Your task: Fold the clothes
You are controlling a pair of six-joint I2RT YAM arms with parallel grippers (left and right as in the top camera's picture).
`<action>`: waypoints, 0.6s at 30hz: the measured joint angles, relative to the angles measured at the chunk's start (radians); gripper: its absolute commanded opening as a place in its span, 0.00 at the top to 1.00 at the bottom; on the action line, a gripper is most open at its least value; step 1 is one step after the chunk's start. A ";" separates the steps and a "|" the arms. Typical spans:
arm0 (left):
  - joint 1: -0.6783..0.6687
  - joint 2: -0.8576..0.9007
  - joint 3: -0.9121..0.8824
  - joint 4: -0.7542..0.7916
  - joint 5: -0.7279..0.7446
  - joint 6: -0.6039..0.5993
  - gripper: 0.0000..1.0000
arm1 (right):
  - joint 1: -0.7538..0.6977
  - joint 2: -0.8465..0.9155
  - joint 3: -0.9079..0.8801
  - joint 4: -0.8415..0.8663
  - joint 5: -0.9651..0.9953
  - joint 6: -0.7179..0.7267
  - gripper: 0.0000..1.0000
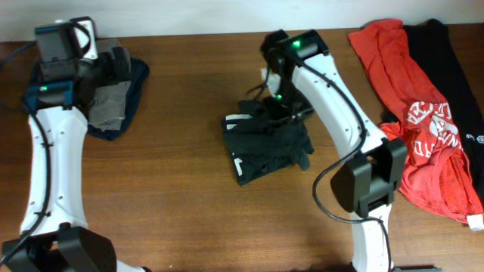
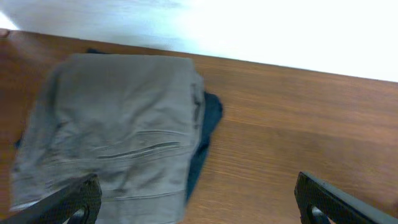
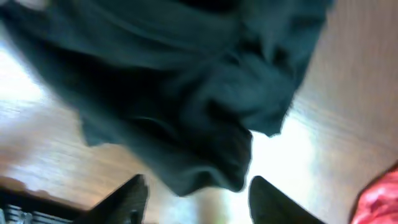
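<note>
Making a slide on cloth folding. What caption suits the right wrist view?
Open right end effector by a bunched black shirt on the table, red cloth at right.

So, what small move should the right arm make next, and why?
Probably close the right gripper on the black shirt. Its jaws stand apart, the cloth's edge lies loose between them, and the shirt rests as a crumpled bundle on the table. A red garment lies unfolded nearby and may be next.
</note>
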 measured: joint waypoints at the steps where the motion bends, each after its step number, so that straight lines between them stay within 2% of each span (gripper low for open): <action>1: 0.013 0.000 0.000 0.000 0.000 0.000 0.01 | 0.018 -0.003 0.010 0.012 -0.002 -0.018 0.31; 4: 0.051 0.000 0.000 0.002 0.000 0.000 0.01 | 0.096 -0.007 0.019 0.061 -0.005 -0.072 0.25; 9: 0.111 0.000 0.000 0.002 0.009 0.000 0.01 | 0.216 -0.004 0.008 0.140 0.005 -0.147 0.23; 15: 0.144 0.000 0.000 -0.005 0.024 0.000 0.01 | 0.257 0.083 0.006 0.208 0.050 -0.188 0.27; 18: 0.143 0.000 0.000 -0.005 0.029 0.000 0.01 | 0.254 0.131 -0.002 0.224 0.053 -0.203 0.35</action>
